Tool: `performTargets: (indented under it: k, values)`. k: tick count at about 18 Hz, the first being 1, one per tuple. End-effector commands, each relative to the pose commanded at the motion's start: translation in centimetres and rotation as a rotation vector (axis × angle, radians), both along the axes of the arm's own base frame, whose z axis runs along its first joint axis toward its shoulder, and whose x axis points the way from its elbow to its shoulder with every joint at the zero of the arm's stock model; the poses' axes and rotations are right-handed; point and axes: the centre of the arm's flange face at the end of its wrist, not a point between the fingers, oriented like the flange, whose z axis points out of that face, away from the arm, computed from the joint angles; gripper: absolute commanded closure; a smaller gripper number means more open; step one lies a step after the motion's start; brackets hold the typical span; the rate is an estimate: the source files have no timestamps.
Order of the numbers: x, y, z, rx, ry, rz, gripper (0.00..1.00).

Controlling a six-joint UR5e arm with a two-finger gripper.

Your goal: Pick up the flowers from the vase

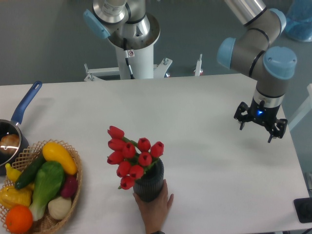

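The flowers (130, 155), a bunch of red tulip buds with green stems, lean out to the left of the vase (149, 185), a short dark ribbed cylinder near the table's front edge. A person's hand (155, 208) holds the vase from the front. My gripper (259, 128) hangs far to the right, above the table near its right edge. It is well apart from the flowers, and its dark fingers point down, spread apart, with nothing between them.
A wicker basket (73, 195) of colourful vegetables and fruit sits at the front left. A blue-handled saucepan (14, 131) stands at the left edge. The arm's white base (134, 48) stands behind the table's far edge.
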Motion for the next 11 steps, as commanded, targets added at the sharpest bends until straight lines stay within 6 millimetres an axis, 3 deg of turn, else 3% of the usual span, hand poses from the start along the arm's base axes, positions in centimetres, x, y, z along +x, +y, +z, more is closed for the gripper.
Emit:
performTargets:
  k: [8, 11]
  values:
    - [0.2, 0.1, -0.5, 0.019, -0.014, 0.004, 0.00]
    - [1.4, -0.2, -1.7, 0.083, -0.051, -0.004, 0.00]
